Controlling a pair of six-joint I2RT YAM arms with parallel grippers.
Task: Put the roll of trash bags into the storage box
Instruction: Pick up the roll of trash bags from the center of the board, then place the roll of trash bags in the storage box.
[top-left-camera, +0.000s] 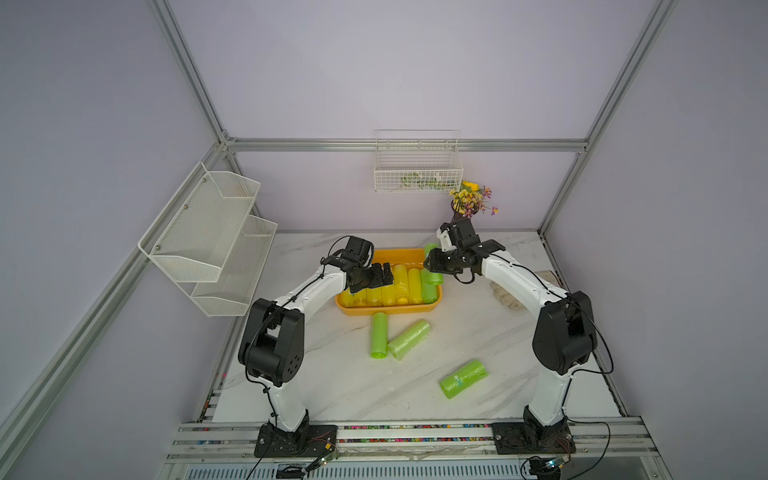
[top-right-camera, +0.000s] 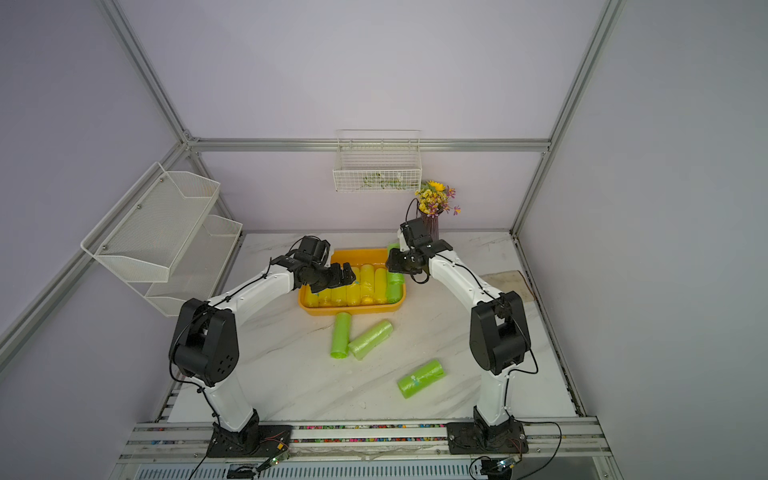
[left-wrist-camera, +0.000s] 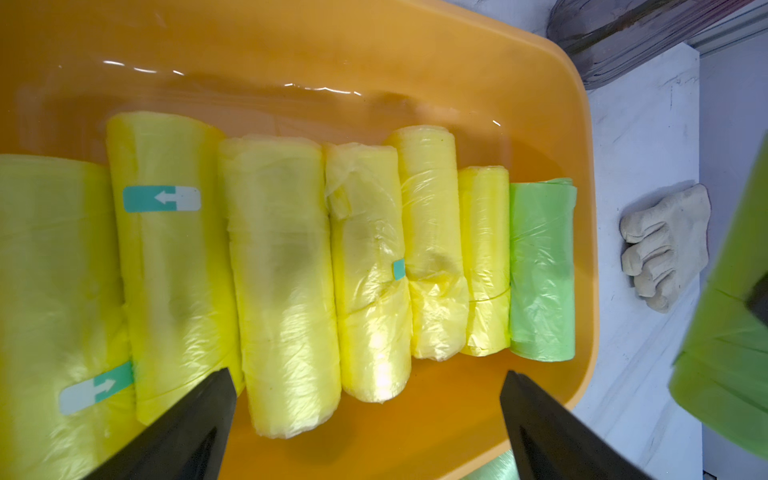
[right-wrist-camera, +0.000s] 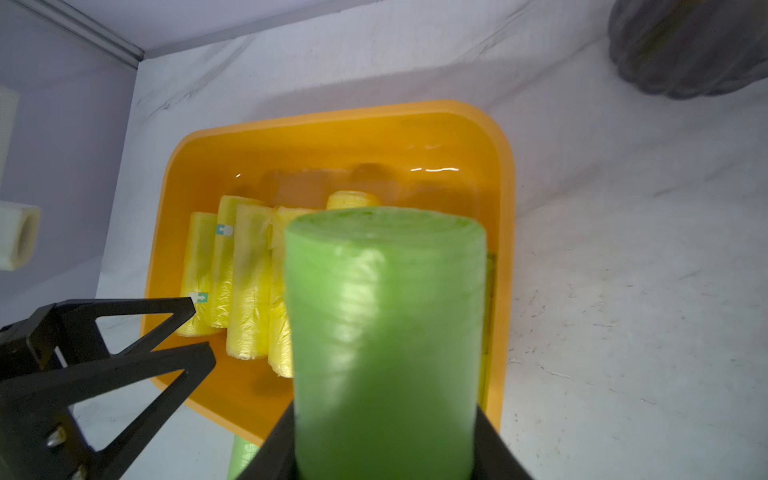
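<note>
Over the right end of the storage box (top-left-camera: 390, 312), holds the green roll of trash bags (right-wrist-camera: 386, 332) tight in the right gripper (top-left-camera: 431, 266), long side front to back like the yellow rolls (top-left-camera: 401, 286) just below. Hangs the left gripper (top-left-camera: 386, 274) wide open, empty, over the left end.

A white mesh two-tier shelf (top-left-camera: 208, 237) hangs on the left wall, a white wire basket (top-left-camera: 417, 164) holding some greenery hangs on the back wall, a dark vase (top-right-camera: 431, 227) of yellow and purple flowers (top-right-camera: 435, 199) stands at the marble table (top-left-camera: 478, 328)'s far right, and a pale glove (left-wrist-camera: 665, 245) lies near its right edge.
</note>
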